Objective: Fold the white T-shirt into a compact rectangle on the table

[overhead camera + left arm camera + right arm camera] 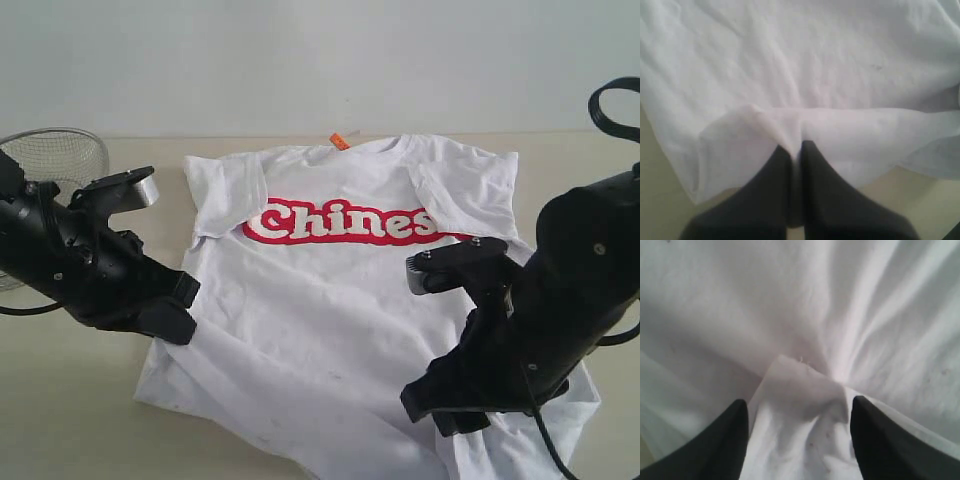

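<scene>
My left fingers (pixel 767 190) are pressed together, and a thin ridge of white cloth is pinched between their tips. That makes my left gripper (pixel 796 147) closed on the white T-shirt (pixel 330 310), and the cloth rises into a small tent where I hold it. My right fingers (pixel 715 445) stand wide apart with a crumpled fold of the same shirt bunched up between them. My right gripper (pixel 797 407) straddles that fold, but I cannot tell whether the pads press on it or only flank it.

In the exterior view, my left gripper sits at the shirt's left side edge, low on the body. My right gripper is down at the lower right corner, over the hem. The shirt lies front up on the table (pixel 70 430) with its collar at the far end and its hem towards my arms. A red band (pixel 345 222) of white lettering crosses the chest. The right-hand sleeve (pixel 465 190) is turned in over the end of the lettering. A small orange neck tag (pixel 340 141) shows at the collar. The lower body of the shirt is wrinkled between my two grippers.

A wire mesh bowl (pixel 60 155) stands at the far left of the table, behind my left arm and apart from the shirt.
</scene>
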